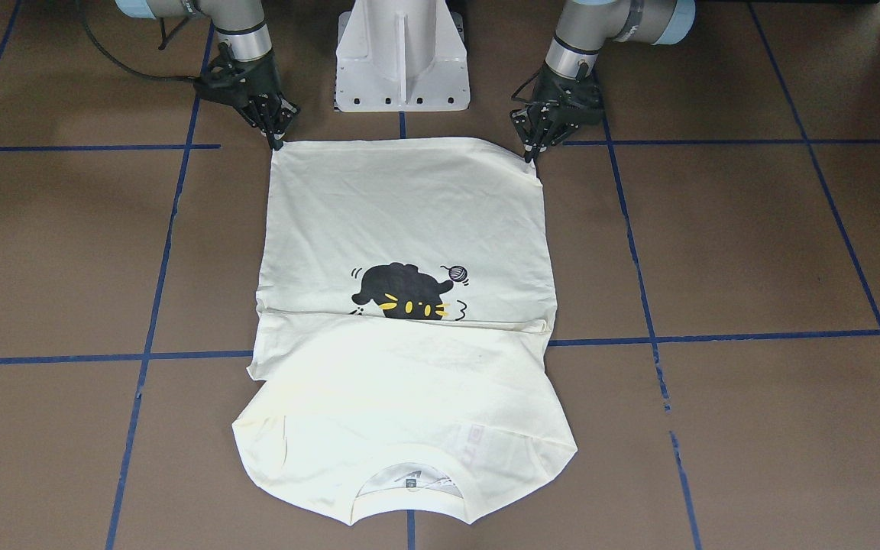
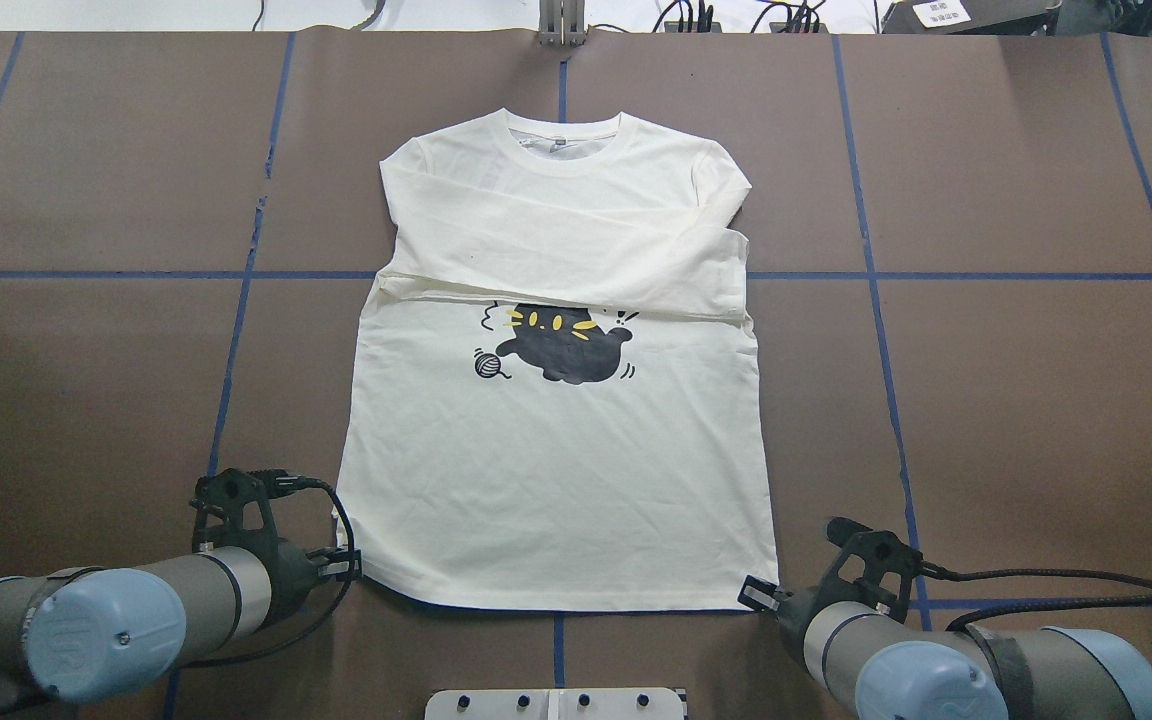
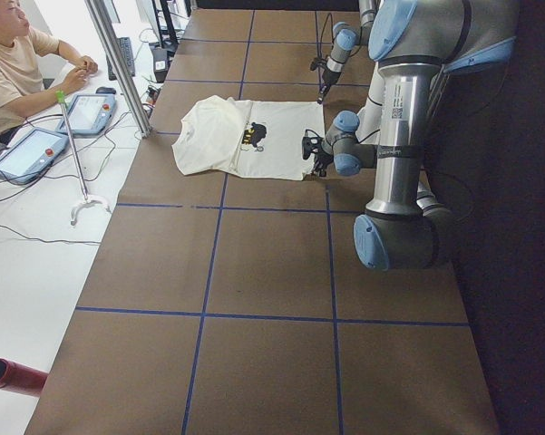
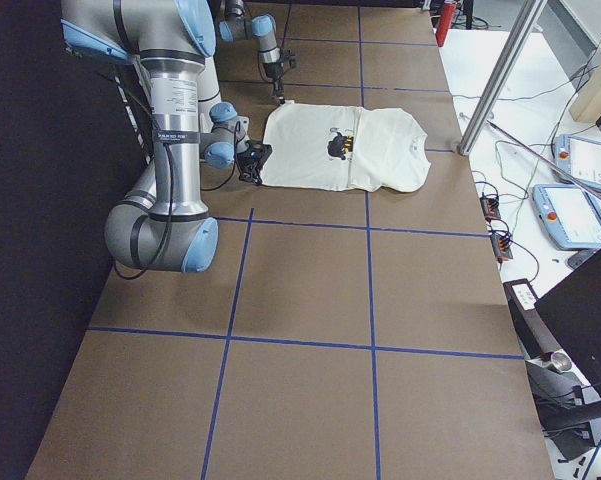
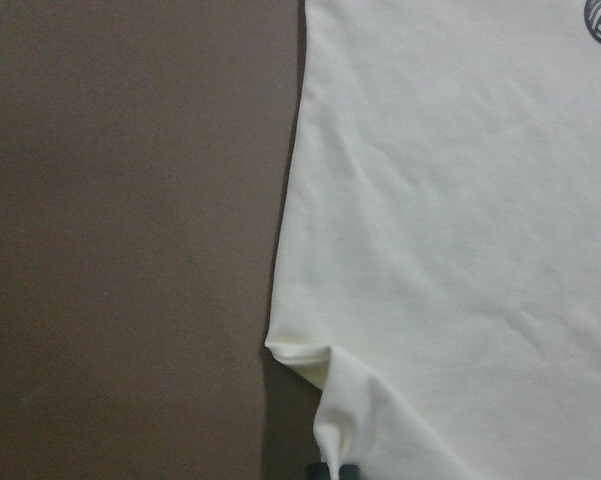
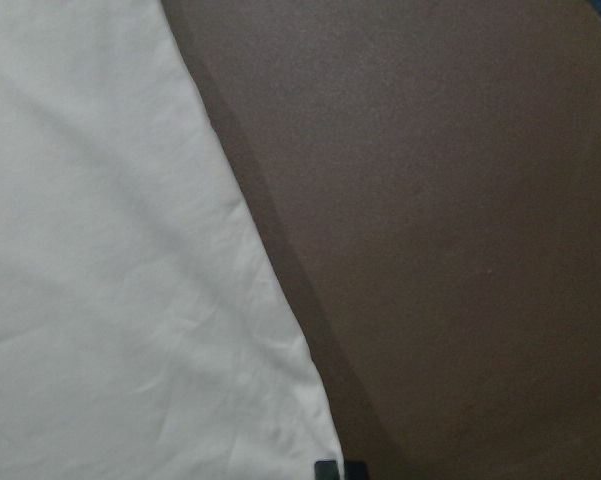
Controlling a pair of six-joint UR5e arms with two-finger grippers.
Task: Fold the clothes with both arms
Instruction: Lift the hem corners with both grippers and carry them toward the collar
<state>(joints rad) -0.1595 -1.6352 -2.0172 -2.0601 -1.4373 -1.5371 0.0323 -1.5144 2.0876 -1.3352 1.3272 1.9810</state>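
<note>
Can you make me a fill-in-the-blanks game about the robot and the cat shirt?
1. The cat on the shirt is ___ with yellow eyes.
2. The lines on the brown table are ___.
3. The left hand and the right hand are each at a bottom ___ of the shirt.

Missing words: black, blue, corner.

**Shirt flat, both arms at its hem**

I see the cream T-shirt [image 2: 556, 480] lying flat and print-up, with its neck away from the robot and its hem toward it. Both sleeves are folded across the chest and cover the top of the black cat. The left arm [image 2: 116, 620] and right arm [image 2: 936, 670] reach low. The left gripper [image 2: 348, 568] pinches one hem corner, and the right gripper [image 2: 754, 592], fingertips together, is at the other.
</note>
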